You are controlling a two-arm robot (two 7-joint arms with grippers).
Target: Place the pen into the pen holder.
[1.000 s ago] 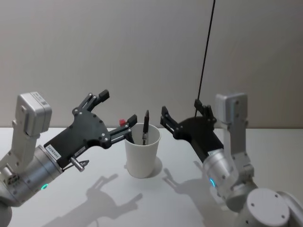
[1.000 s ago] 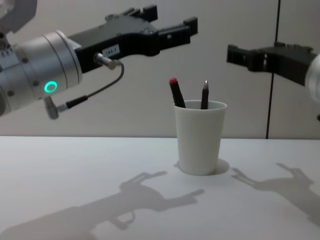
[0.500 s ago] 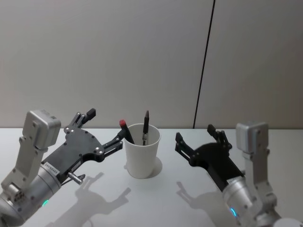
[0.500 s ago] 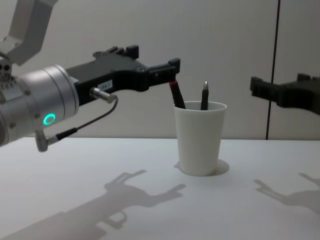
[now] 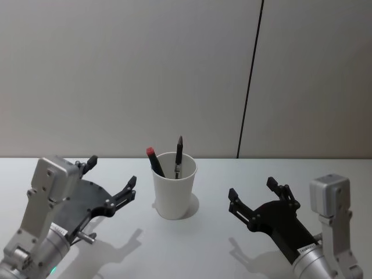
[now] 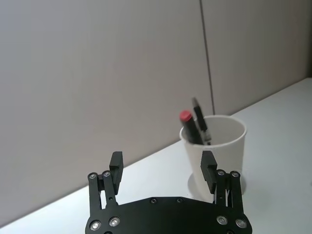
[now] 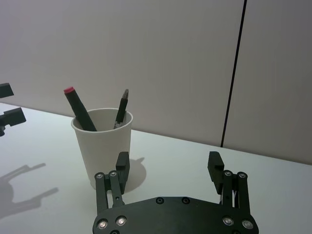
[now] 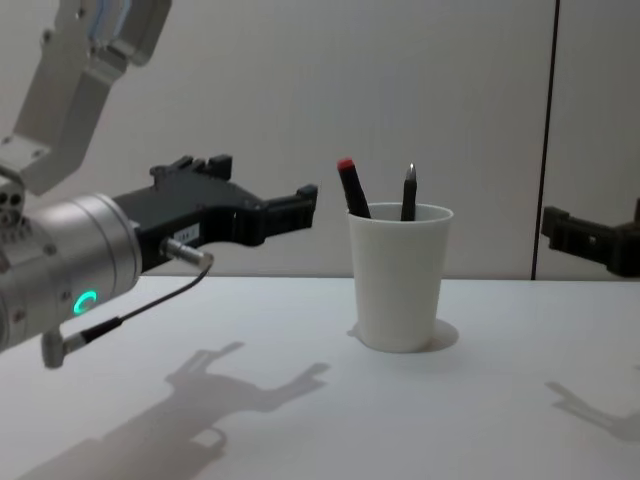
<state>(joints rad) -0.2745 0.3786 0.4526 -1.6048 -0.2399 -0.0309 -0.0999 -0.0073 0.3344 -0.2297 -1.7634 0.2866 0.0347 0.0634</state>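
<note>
The pen holder (image 5: 174, 189), a white paper cup, stands upright at mid-table, also seen in the chest view (image 8: 400, 280) and both wrist views (image 6: 219, 151) (image 7: 105, 146). Two pens lean inside it: a black pen with a red cap (image 5: 154, 162) (image 8: 352, 188) and a slim dark pen with a pointed tip (image 5: 178, 156) (image 8: 409, 192). My left gripper (image 5: 112, 172) (image 6: 162, 163) (image 8: 262, 185) hovers open and empty to the cup's left, apart from it. To the cup's right, my right gripper (image 5: 252, 188) (image 7: 168, 161) is open and empty, farther off.
A white table (image 5: 192, 244) carries the cup and the arms' shadows. Behind it is a plain grey wall with a dark vertical seam (image 5: 250, 75).
Both grippers have dropped lower and drawn back from the cup toward me, staying open. The cup and its two pens have not moved.
</note>
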